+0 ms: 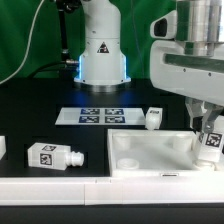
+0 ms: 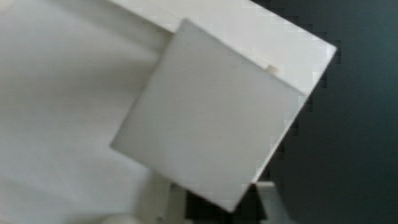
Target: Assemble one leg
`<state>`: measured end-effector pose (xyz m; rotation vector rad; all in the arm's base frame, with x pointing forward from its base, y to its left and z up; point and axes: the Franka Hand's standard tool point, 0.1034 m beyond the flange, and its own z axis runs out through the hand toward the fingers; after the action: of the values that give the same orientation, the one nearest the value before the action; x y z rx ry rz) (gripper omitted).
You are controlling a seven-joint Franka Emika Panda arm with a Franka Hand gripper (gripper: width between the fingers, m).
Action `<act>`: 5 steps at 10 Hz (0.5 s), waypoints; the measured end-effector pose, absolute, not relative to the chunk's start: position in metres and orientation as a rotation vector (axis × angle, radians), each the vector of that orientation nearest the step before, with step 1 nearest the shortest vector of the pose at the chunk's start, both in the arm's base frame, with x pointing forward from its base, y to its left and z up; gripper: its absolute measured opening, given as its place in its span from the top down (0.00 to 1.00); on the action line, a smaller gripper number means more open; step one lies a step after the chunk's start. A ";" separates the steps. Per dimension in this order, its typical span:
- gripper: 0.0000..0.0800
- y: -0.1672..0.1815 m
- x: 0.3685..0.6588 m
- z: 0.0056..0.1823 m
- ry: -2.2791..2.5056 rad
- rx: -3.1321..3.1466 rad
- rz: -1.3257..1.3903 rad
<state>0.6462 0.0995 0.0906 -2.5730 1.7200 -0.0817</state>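
Note:
My gripper (image 1: 205, 122) hangs at the exterior view's right, over the right end of the white tabletop (image 1: 140, 152). It is shut on nothing; a leg's tagged body shows just below the fingers, close to the tabletop's right corner. In the wrist view that leg (image 2: 222, 115) fills the middle as a large tilted white face, and the tabletop (image 2: 54, 110) lies behind it. Its lower tip hides where the fingers meet. A second leg (image 1: 153, 118) lies on its side behind the tabletop. A third leg (image 1: 52, 156) lies on its side at front left.
The marker board (image 1: 100, 115) lies flat in front of the robot base (image 1: 102, 55). Another white part (image 1: 2, 148) shows at the left edge. The table is black, with a green backdrop behind.

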 end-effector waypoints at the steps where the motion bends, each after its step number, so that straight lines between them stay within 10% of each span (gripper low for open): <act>1: 1.00 0.098 0.646 0.090 1.730 -2.566 -0.082; 5: 0.88 0.113 0.648 0.108 1.412 -2.814 0.046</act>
<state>0.6481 0.1129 0.1083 -2.8140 1.4124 0.0463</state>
